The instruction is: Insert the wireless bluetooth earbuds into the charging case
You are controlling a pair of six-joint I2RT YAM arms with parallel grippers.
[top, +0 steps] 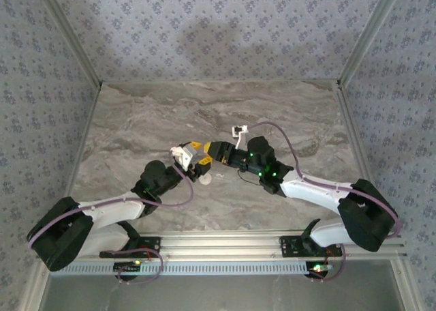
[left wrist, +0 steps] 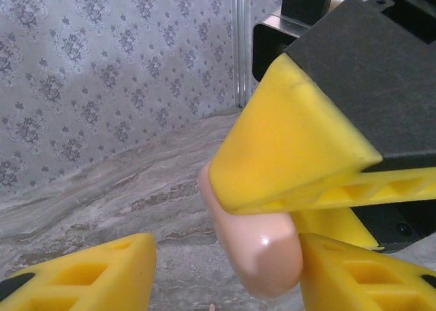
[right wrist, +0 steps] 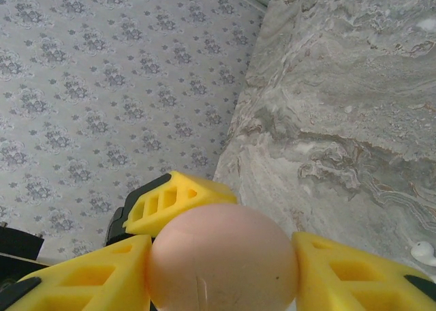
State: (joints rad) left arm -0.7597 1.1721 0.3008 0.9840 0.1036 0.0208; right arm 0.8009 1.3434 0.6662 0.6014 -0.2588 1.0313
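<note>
- Pink, smooth, round charging case (right wrist: 225, 249) sits squeezed in our right gripper (right wrist: 221, 273); our left gripper (left wrist: 225, 267) waits loose around it.
- A bump from our left fingers could make it slip.

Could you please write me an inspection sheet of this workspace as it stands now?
Surface: marble-look table, no spills seen.
Job's things: pink charging case, held; one pale earbud lying on the table.
Clutter: small pale round piece near the earbud, too small to identify.
Grippers: right gripper shut on the charging case; left gripper open, close beside it.
Cables: purple cable looped along each arm.
Surroundings: patterned walls; metal rail at the near edge.
</note>
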